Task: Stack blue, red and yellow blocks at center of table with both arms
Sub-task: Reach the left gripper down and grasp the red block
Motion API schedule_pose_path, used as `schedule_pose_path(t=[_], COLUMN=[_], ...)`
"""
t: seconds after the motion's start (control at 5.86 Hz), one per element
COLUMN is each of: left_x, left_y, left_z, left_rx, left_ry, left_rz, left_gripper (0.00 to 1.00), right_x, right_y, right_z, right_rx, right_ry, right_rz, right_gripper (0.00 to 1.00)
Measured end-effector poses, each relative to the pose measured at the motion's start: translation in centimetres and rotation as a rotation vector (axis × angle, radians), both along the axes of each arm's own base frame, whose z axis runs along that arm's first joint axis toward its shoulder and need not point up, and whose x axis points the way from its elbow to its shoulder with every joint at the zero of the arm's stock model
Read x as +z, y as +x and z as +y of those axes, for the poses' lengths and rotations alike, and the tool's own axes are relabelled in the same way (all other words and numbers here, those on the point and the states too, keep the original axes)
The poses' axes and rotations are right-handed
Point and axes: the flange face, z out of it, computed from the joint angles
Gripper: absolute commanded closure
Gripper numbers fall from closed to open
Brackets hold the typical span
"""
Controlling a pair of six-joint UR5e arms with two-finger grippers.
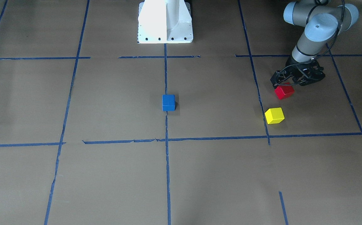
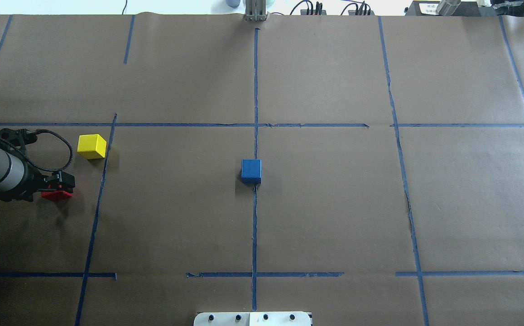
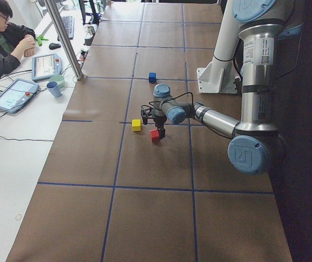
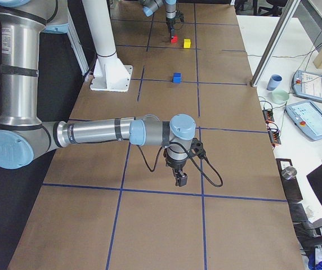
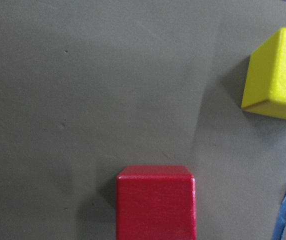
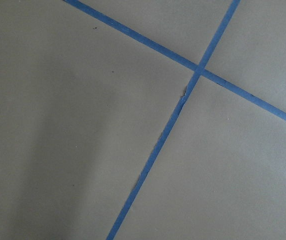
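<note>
The blue block (image 1: 168,102) sits on the tape line at the table's centre, and it also shows in the overhead view (image 2: 251,170). My left gripper (image 1: 288,82) is open near the red block (image 1: 284,91), just above the paper on my left side (image 2: 57,195). The left wrist view shows the red block (image 5: 155,202) low in the middle. The yellow block (image 1: 274,115) stands on the paper a short way past it (image 2: 92,146). My right gripper (image 4: 180,180) shows only in the right side view, low over the paper; it is open.
The white robot base (image 1: 165,22) stands at my edge of the table. Blue tape lines (image 6: 183,95) grid the brown paper. An operator (image 3: 3,43) sits at a side desk with tablets and a cup (image 3: 53,88). A metal pole (image 3: 63,38) stands at the table's far edge.
</note>
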Motion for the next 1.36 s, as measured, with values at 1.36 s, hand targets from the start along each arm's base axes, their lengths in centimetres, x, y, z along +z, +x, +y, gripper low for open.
schedule_pose_path(t=[1.36], left_x=[1.3], left_y=[1.2], left_z=[-1.0], left_rx=[0.038], left_ry=[0.022], left_rz=[-0.008], left_gripper=[0.25], right_x=[0.2], right_y=[0.0], right_z=[0.3], right_rx=[-0.002], right_ry=[-0.002], right_rz=[-0.002], right_gripper=[0.0])
